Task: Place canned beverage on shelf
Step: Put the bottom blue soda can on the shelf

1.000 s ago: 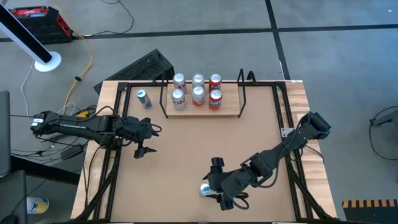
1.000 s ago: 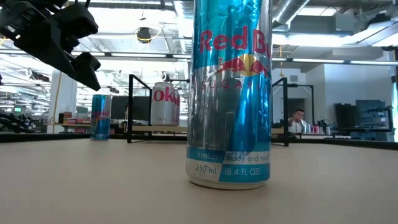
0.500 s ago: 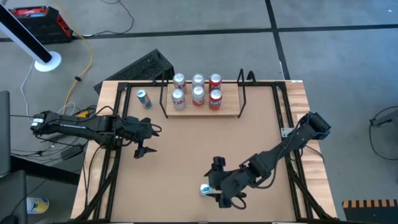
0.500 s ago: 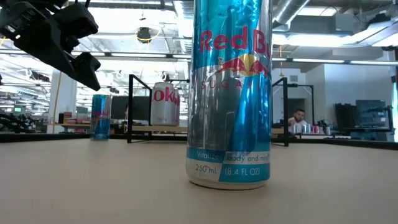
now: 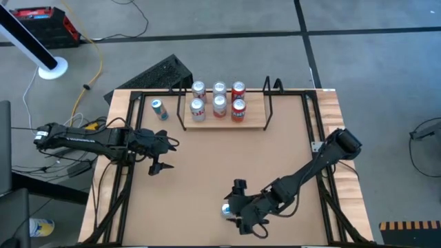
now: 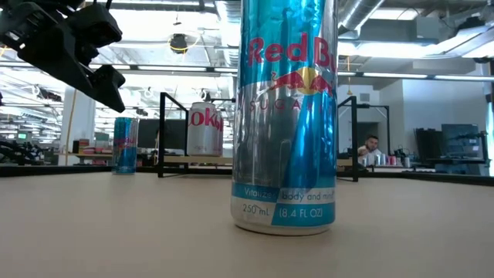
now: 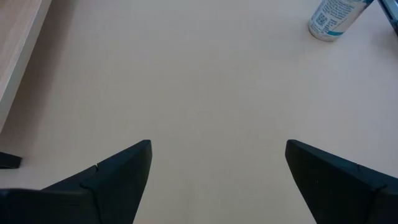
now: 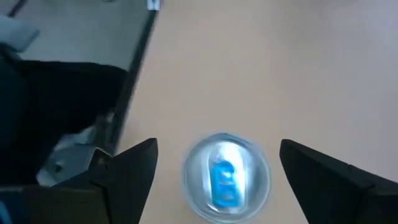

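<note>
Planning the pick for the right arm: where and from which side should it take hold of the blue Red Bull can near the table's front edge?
Probably the can's round side wall, high up, coming from above. It stands upright, and the open right gripper already sits over its top with a finger to each side, so they can close across its width.
</note>
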You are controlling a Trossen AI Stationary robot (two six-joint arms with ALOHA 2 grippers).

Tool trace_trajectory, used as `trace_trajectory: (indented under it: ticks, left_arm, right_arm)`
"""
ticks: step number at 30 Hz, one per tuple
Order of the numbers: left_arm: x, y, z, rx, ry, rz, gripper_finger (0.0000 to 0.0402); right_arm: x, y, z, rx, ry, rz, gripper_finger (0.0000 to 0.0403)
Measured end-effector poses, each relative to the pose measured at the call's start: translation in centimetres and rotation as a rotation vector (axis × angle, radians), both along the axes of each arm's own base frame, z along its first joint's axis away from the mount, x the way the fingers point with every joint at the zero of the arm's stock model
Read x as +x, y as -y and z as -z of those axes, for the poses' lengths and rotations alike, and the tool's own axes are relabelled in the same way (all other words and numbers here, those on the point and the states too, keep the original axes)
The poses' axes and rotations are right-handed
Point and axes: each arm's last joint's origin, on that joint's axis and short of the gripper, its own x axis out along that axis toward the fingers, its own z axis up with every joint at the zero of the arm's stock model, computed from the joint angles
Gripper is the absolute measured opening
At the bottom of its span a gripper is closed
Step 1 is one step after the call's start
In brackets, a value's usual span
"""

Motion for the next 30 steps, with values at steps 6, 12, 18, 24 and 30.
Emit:
trace_trajectory:
  ticks: [6,12,18,24,30]
  left_arm:
    - [0.0,0.0,0.0,0.000,-0.001,0.000,0.0355]
    - [0.0,0.0,0.0,-0.001,-0.001,0.001,0.0355]
    - [0.0,0.0,0.0,-0.002,-0.003,0.000,0.0355]
    - [0.0,0.0,0.0,-0.004,-0.002,-0.001,0.0355]
    - [0.0,0.0,0.0,-0.003,-0.002,-0.001,0.0355]
  right_arm:
    - [0.2,-0.3,1.7,-0.054,-0.042,0.010,0.0361]
    - [0.2,0.0,1.6,-0.050,-0.037,0.055,0.0361]
    - [0.2,0.2,1.7,-0.044,-0.053,0.057,0.0361]
    - [0.2,0.3,1.7,-0.037,-0.063,0.068,0.0357]
    - [0.3,0.5,1.8,-0.031,-0.077,0.072,0.0327]
